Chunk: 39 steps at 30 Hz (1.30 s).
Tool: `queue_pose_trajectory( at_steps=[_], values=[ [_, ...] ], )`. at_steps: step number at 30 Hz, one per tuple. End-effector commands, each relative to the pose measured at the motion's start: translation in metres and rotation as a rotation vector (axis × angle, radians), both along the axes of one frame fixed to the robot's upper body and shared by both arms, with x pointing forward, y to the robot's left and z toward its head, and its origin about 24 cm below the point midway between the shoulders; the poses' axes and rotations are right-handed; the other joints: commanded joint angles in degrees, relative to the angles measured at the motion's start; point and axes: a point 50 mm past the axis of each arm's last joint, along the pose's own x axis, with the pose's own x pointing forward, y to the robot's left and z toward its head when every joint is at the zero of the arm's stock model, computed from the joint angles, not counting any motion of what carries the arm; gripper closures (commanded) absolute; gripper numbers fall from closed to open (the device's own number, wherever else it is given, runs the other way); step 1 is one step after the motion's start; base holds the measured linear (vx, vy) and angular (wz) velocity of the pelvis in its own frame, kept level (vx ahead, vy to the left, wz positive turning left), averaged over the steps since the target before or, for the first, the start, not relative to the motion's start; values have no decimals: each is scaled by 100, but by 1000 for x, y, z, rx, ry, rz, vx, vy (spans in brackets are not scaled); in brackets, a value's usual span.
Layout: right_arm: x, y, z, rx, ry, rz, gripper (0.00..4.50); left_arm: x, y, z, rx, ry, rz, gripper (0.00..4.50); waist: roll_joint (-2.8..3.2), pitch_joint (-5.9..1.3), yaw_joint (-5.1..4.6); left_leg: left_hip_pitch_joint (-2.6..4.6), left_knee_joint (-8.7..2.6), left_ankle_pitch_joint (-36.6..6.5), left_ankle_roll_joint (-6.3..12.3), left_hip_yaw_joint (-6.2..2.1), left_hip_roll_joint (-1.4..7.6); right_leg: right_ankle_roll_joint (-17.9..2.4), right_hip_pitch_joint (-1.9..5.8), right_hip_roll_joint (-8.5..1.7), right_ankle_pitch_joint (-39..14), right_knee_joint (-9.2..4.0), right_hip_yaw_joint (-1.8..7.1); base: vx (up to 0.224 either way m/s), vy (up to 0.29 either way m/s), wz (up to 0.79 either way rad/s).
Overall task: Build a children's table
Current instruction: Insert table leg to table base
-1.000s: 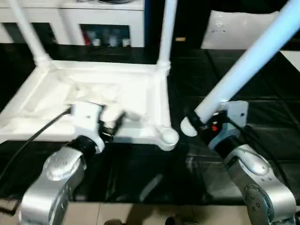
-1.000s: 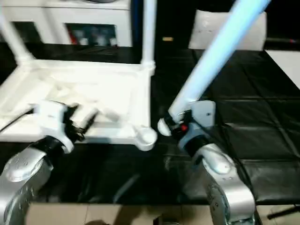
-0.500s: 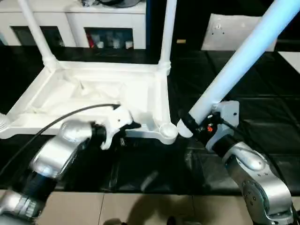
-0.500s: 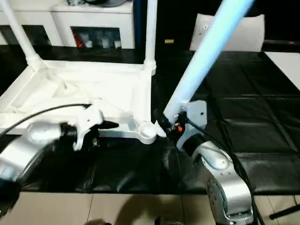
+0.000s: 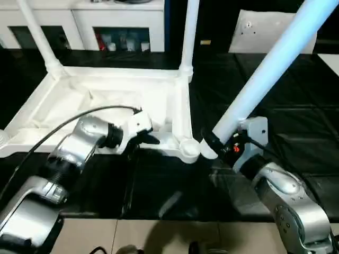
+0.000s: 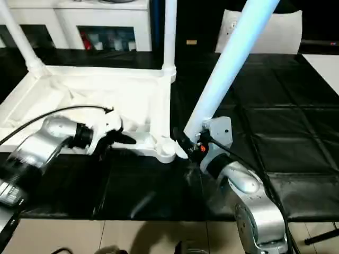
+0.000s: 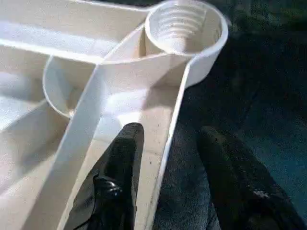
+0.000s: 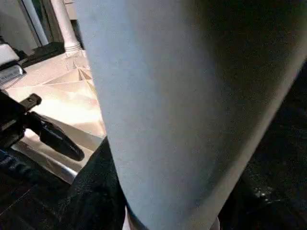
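The children's table lies upside down on the black surface, its white ribbed top [image 5: 106, 100] facing up. Two white legs [image 5: 37, 37] [image 5: 188, 32] stand in the far corner sockets. The near right corner socket [image 5: 189, 148] [image 7: 184, 28] is empty. My left gripper [image 5: 148, 138] [image 7: 168, 158] straddles the top's near rim just beside that socket, open, one finger [image 7: 120, 163] inside the rim and the other outside. My right gripper [image 5: 214, 143] is shut on the thick end of a third leg [image 5: 270, 69] [image 8: 182, 110], which slants up to the right, its end right next to the empty socket.
A white cabinet [image 5: 122, 21] with dark glass-fronted compartments stands behind the table top. A white panel [image 5: 265, 32] leans at the back right. A black cable [image 5: 63, 127] loops from my left wrist over the top. Pale floor [image 5: 159, 238] shows below the black surface's front edge.
My left gripper has swung off the top's inside to its near rim and its fingers have narrowed. The held leg's end has come closer to the near right socket.
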Motion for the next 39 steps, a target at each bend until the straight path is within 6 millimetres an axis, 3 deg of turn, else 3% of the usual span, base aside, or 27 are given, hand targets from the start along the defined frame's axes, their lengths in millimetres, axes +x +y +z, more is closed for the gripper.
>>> queue_pose_trajectory(
  at_steps=[1, 8, 16, 22, 26, 27, 29, 32, 33, 34, 37, 39],
  values=[
    [-3, -1, 4, -2, -21, 0, 257, 4, -3, 2, 18, -12, -23, 275, 39, -363, 48, -64, -474, -431, 83, 8, 290, -1356, 431, -447, -1027, -401, 295, 0, 0, 0],
    [-4, -2, 4, -4, -22, -1, 257, 9, -4, -2, 36, -29, -36, 326, 24, -368, 86, -69, -481, -315, 92, 33, 315, -1386, 429, -451, -802, -380, 298, 0, 0, 0],
    [-5, 0, 3, -3, -19, 9, 257, 10, -3, -5, 40, -24, -51, 387, 21, -345, 141, -56, -505, -460, 66, 45, 344, -1374, 400, -472, -994, -400, 313, 0, 0, 0],
    [-3, 3, 6, 1, -20, 34, 257, 9, -6, -4, -32, 9, -54, 425, 12, -350, 137, -66, -511, -384, 64, 47, 349, -1396, 409, -481, -871, -387, 313, 0, 0, 0],
    [-1, 7, 9, 3, -22, 68, 257, 2, 1, -16, -11, 32, 8, 438, 17, -360, 126, -79, -509, -261, 104, 45, 358, -1471, 424, -490, -637, -357, 310, 0, 0, 0],
    [-1, 8, 10, 3, -21, 73, 257, 1, 3, -19, 2, 21, 32, 444, 59, -360, 127, -75, -504, -260, 97, 45, 357, -1499, 418, -488, -604, -348, 307, 0, 0, 0],
    [1, 12, 13, 4, -32, 99, 257, -2, 8, -24, 9, 2, 87, 444, 62, -340, 95, -81, -505, -359, 114, 48, 357, -1533, 416, -482, -647, -376, 307, 0, 0, 0],
    [3, 17, 18, 4, -37, 132, 257, -12, 14, -26, 22, 18, 115, 450, 71, -310, 38, -71, -541, -651, 34, 55, 373, -1405, 395, -476, -1251, -409, 316, 0, 0, 0],
    [4, 17, 18, 3, -37, 134, 257, -13, 14, -26, 24, 20, 119, 450, 66, -299, 10, -83, -547, -676, 36, 45, 370, -1380, 394, -472, -1321, -416, 316, 0, 0, 0],
    [8, 20, 20, 14, -23, 158, 257, -24, 13, -24, 25, 21, 110, 450, 22, -295, -31, -83, -562, -730, 12, 41, 377, -1344, 397, -475, -1482, -399, 316, 0, 0, 0],
    [13, 23, 20, 8, -9, 196, 257, -35, 11, -22, 19, 13, 92, 450, 50, -288, -100, -68, -550, -734, 62, 64, 357, -1323, 362, -457, -1621, -443, 324, 0, 0, 0],
    [16, 24, 17, -24, 11, 226, 257, -41, 9, -21, 27, 2, 76, 450, 6, -286, -94, -61, -535, -523, 168, 100, 335, -1309, 342, -427, -1540, -468, 331, 0, 0, 0]
  ],
)
